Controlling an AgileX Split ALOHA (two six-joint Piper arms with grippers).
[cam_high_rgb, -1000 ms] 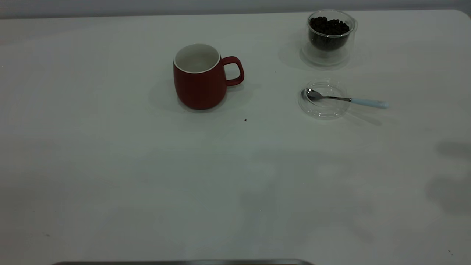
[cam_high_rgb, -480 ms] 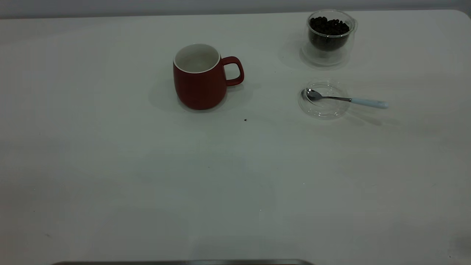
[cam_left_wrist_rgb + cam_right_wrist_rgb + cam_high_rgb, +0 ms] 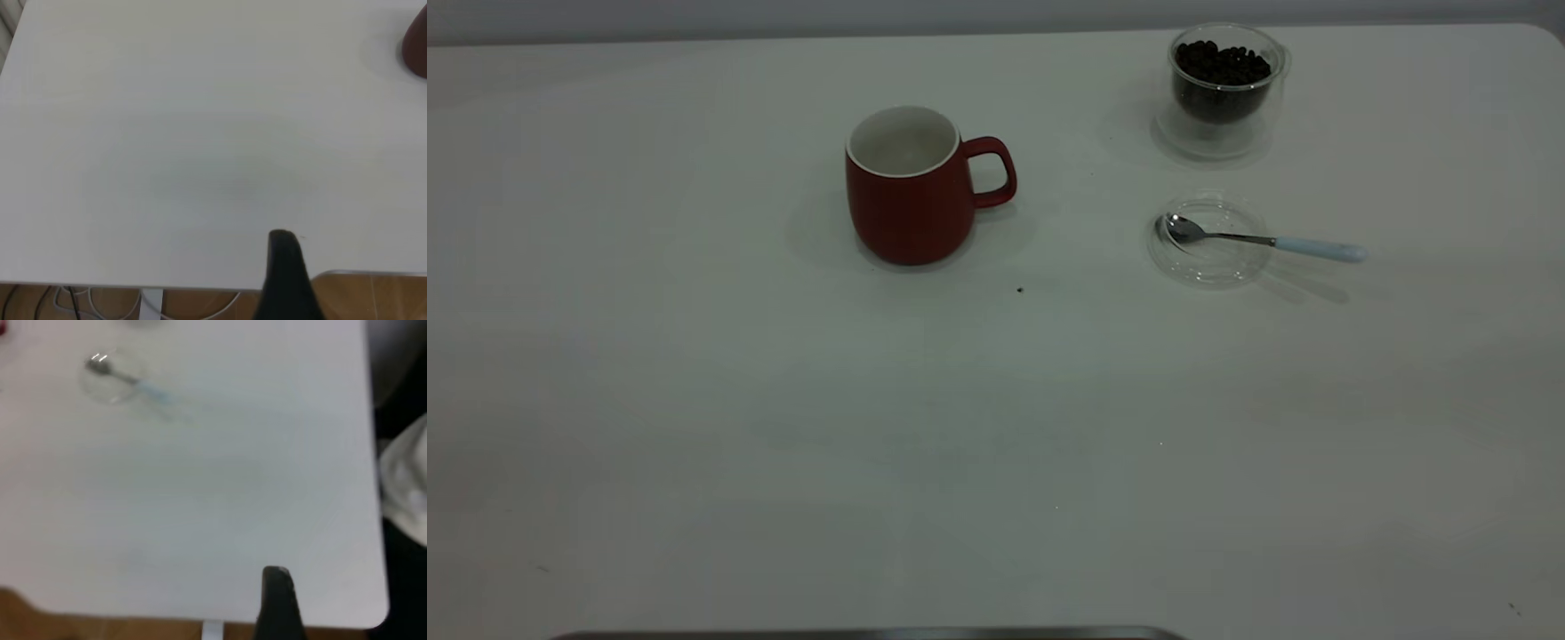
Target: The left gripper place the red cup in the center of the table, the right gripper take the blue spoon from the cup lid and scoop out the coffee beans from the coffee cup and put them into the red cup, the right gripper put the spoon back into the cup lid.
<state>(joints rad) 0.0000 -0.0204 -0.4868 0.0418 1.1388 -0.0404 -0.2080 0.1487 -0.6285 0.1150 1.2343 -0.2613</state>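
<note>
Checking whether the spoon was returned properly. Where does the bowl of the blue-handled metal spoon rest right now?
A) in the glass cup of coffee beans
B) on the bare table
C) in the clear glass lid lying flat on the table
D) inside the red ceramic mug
C: the blue-handled metal spoon has its bowl in the clear glass lid, with its handle jutting out over the rim.

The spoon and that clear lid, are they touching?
Touching. The exterior view shows the spoon with its bowl lying inside the clear lid, its handle crossing the rim and sticking out toward the right side.
</note>
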